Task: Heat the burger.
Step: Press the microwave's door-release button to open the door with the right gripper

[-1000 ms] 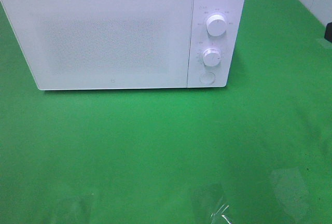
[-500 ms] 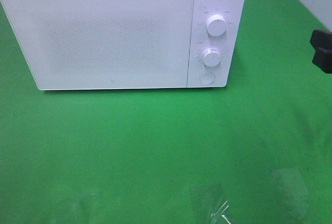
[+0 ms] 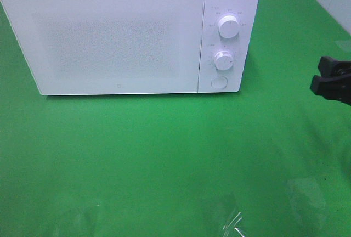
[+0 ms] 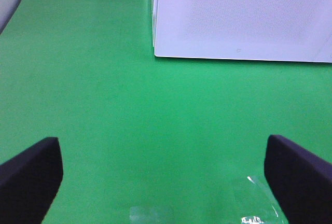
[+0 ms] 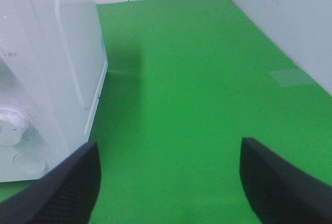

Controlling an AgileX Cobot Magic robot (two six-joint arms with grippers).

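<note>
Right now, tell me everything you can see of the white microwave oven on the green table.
The white box-shaped microwave oven stands upright at the back of the green table cover, front towards the high camera. Its wide, finely dotted door is shut and fills most of the front. The panel on the right carries an upper dial, a lower dial, both ringed by faint markings, and a round button below. The casing looks smooth and glossy. Only the table touches it.
</note>
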